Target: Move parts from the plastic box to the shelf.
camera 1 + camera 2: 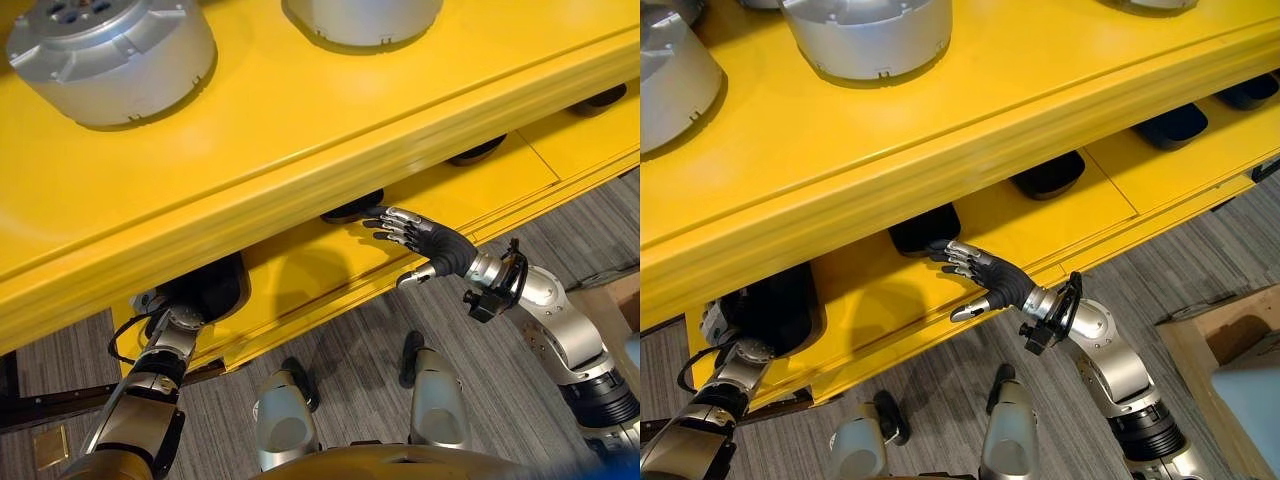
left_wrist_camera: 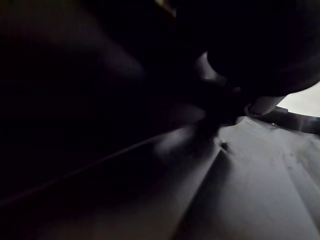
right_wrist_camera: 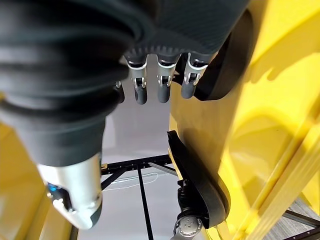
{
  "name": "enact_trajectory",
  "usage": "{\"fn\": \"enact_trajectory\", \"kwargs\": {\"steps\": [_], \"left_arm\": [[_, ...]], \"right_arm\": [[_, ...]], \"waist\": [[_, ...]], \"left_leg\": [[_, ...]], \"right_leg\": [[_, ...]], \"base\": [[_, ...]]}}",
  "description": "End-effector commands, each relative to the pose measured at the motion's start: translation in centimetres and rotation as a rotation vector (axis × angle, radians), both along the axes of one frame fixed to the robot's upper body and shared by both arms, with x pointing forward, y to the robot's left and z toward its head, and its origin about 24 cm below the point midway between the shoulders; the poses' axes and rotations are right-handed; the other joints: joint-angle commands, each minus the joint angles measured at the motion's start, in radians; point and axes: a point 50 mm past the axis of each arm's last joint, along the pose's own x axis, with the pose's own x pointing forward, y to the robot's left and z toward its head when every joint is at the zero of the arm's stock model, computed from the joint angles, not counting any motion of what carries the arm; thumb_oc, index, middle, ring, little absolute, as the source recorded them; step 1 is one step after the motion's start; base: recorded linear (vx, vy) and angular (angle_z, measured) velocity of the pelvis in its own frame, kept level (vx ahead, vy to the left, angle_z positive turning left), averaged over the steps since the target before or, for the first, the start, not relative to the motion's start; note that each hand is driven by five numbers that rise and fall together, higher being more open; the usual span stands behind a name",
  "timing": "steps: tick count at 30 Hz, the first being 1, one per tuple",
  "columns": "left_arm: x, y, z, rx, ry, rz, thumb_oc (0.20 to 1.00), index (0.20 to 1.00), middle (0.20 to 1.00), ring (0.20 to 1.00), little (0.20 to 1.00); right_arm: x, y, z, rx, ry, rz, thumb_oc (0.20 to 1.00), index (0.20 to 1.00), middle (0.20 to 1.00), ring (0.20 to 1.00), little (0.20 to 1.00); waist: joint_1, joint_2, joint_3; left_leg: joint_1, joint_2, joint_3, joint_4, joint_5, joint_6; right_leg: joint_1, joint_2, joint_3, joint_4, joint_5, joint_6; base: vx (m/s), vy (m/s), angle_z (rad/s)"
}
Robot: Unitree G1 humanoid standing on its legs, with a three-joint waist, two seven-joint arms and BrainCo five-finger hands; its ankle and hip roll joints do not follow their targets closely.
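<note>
Yellow shelving (image 1: 300,150) runs slantwise across both eye views, its upper board carrying large round silver-grey parts: one (image 1: 110,55) at the upper left of the left eye view and a second (image 1: 365,20) cut off by the top edge. On the lower board (image 1: 1040,225), under the overhang, sits a row of black parts, their near edges poking out: a big one (image 1: 775,305) at the lower left, a smaller one (image 1: 925,228) near the middle, another (image 1: 1050,175) right of centre, and more (image 1: 1175,125) toward the upper right.

The right hand (image 1: 425,240) reaches in from the lower right and hovers over the front of the lower board, just before the middle black part. Its fingers (image 3: 162,85) are stretched out and relaxed, the thumb (image 1: 415,278) hanging down apart from them, and they hold nothing. In its wrist view the fingertips point toward the curved black edge of a part (image 3: 227,65) on the yellow board.

The left arm comes up from the lower left, and its wrist (image 1: 170,320) ends at the big black part under the overhang. The hand itself is tucked behind that part, and its wrist view is nearly all dark, perhaps pressed against a black surface (image 2: 250,190), so I cannot tell how its fingers are set.

Grey striped carpet (image 1: 350,340) lies below the shelf, and a pale wooden corner (image 1: 1210,340) shows at the right edge.
</note>
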Motion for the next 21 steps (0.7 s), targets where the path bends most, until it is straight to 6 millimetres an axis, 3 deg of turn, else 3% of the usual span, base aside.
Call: {"fn": "enact_trajectory", "kwargs": {"steps": [1,2,21], "left_arm": [[-0.8,1.6,0.6,0.054,0.005,0.039,0.721,0.721,0.721,0.721,0.721],[-0.8,1.7,0.7,0.036,-0.005,0.046,1.000,1.000,1.000,1.000,1.000],[-0.4,-0.7,-0.5,-0.332,-0.220,0.121,1.000,1.000,1.000,1.000,1.000]], "right_arm": [[-1.1,0.9,2.8,0.082,-0.140,0.033,1.000,1.000,1.000,1.000,1.000],[-1.1,0.9,2.8,0.081,-0.141,0.030,1.000,1.000,1.000,1.000,1.000],[-1.6,0.8,2.1,0.082,-0.130,0.050,1.000,1.000,1.000,1.000,1.000]], "waist": [[0.017,-0.036,0.010],[0.017,-0.036,0.011],[0.017,-0.051,0.000]], "left_leg": [[-0.025,0.016,-0.060,-0.060,0.117,0.002],[-0.027,0.015,-0.060,-0.060,0.118,0.002],[-0.003,0.024,-0.069,-0.068,0.121,-0.004]], "right_leg": [[0.048,-0.083,-0.018,0.010,-0.006,0.094],[0.046,-0.083,-0.018,0.011,-0.006,0.095],[0.085,-0.060,-0.026,-0.003,-0.018,0.086]], "base": [[0.00,-0.009,-0.04],[0.00,0.000,0.00],[0.03,-0.017,0.00]]}}
